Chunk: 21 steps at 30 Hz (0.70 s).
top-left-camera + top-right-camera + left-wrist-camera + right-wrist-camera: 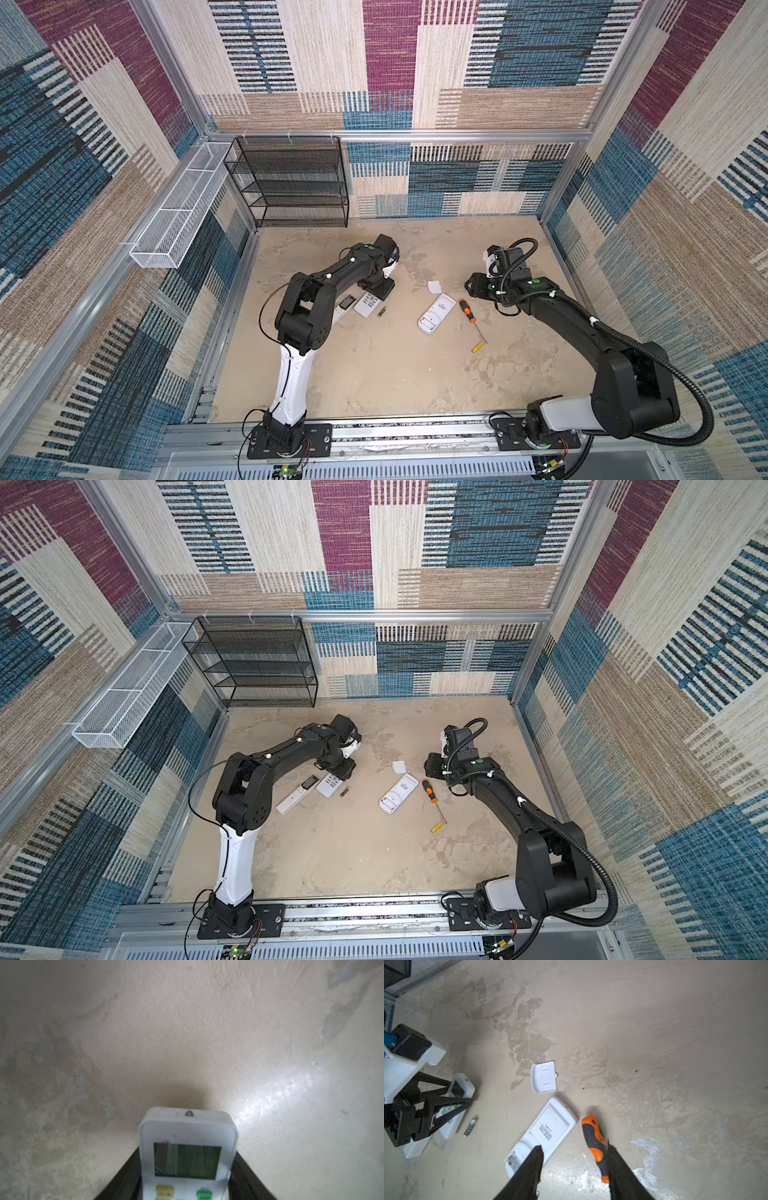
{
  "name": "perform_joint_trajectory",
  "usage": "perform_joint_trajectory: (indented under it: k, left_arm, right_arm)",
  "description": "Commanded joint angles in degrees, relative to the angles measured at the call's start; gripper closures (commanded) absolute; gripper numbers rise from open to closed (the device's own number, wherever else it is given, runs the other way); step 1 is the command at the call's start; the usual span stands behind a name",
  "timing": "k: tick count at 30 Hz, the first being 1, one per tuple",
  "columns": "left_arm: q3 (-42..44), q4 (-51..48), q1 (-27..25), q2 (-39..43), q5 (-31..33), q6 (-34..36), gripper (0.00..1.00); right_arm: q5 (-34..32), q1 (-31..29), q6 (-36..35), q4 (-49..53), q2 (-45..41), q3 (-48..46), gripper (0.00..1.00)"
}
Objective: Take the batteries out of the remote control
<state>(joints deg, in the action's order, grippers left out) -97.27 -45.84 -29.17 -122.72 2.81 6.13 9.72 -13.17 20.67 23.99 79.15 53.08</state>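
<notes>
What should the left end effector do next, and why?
Probably lift and turn over the display remote with the left end effector: its jaws have closed on the sides, and it lies screen up, so its battery side likely faces the table and needs flipping.

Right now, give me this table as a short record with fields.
left gripper: fingers on either side of the small remote, which is face up; closed on it
right gripper: open, nothing between its fingers, near the face-down remote and the screwdriver
face-down remote: battery bay open, looks empty
cover: off, lying apart from that remote
loose batteries: dark battery beside the small remote; yellow battery by the screwdriver's tip
long remote: lies beside the small remote
</notes>
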Motion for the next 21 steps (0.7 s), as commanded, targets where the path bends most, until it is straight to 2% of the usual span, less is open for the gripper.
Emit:
perform_joint_trajectory:
  k: [1,7,12,18,21]
  left_arm:
    - [-0.8,-0.5,0.2,2.5,-1.2,-2.5,0.42]
    - [-1.5,-1.9,0.3,7.7,-6.1,-9.2,0.42]
    - [0.4,-0.7,0.3,13.4,-10.9,-21.7,0.45]
    - [11.0,10.7,0.3,21.7,-16.7,-38.1,0.53]
    - [15.9,16.3,0.3,25.3,-17.9,-44.0,0.55]
  right_arm:
    - [2.8,-1.0,3.1,-5.8,-1.1,-1.8,0.48]
    - [8.2,-5.4,9.1,-16.5,-3.9,-7.1,0.48]
    - [6.6,-13.0,12.8,-24.6,-5.1,-9.2,0.47]
    - [7.4,-20.6,15.1,-32.9,-2.8,-9.3,0.46]
    - [8.0,-23.5,15.1,-34.1,-0.3,-7.5,0.46]
